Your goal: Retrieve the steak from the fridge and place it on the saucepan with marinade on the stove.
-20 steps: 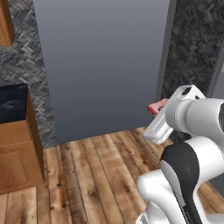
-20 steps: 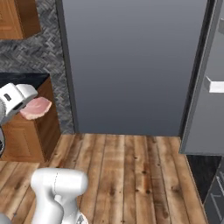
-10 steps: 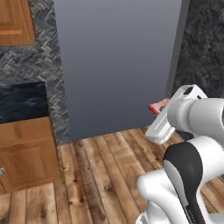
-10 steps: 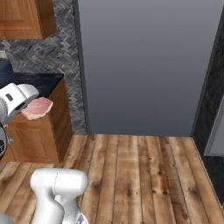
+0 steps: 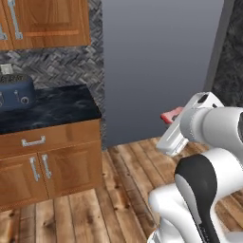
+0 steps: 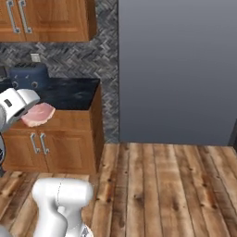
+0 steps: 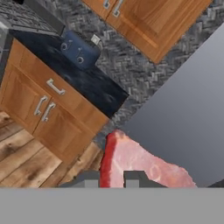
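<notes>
The steak, a flat pink-red slab with a pale edge, is held off the floor in my gripper, which is shut on it. In the left base view the steak pokes out past the white hand, with the gripper in front of a tall plain grey wall panel. In the right base view the steak hangs from the gripper at the left, before the wooden cabinets. The grey panel stands to the right. Part of the stove shows at the top left of the hand view; the saucepan with marinade is out of view.
A black counter on wooden base cabinets stands to the left of the grey wall panel and carries a dark blue toaster. Wooden wall cabinets hang above it. Plank floor stretches in front of the grey wall panel.
The whole picture has slid to the right, so the camera has swung left. The counter, toaster and cabinets have come into view. The steak stays in the shut gripper.
</notes>
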Motion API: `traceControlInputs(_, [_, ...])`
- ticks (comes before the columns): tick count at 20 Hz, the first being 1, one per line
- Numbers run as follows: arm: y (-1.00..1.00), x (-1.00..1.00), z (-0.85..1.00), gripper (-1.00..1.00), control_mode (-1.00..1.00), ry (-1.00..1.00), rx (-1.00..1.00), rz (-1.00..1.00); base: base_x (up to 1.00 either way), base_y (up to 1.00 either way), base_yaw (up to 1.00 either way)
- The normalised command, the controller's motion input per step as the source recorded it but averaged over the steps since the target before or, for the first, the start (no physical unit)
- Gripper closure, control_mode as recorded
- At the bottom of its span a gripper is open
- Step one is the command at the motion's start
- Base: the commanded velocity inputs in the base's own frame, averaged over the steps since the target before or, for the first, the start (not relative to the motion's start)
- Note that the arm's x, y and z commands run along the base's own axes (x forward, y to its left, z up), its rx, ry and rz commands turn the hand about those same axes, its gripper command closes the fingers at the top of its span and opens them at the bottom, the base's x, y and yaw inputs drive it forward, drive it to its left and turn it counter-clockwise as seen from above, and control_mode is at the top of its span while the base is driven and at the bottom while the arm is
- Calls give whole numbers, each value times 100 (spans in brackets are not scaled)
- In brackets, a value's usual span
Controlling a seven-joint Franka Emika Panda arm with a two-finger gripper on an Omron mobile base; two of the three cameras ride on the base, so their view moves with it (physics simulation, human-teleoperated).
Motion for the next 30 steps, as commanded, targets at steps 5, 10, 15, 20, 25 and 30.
traceControlInputs(5, [0, 0, 0, 100, 100, 0, 0, 0, 20, 100, 0])
traceControlInputs(10, [0, 0, 0, 100, 100, 0, 0, 0, 38, 100, 0])
traceControlInputs(15, [0, 0, 0, 100, 100, 0, 0, 0, 45, 100, 0])
traceControlInputs(20, [0, 0, 0, 100, 100, 0, 0, 0, 40, 100, 0])
traceControlInputs(25, [0, 0, 0, 100, 100, 0, 0, 0, 21, 100, 0])
traceControlInputs(30, [0, 0, 0, 100, 100, 0, 0, 0, 30, 100, 0])
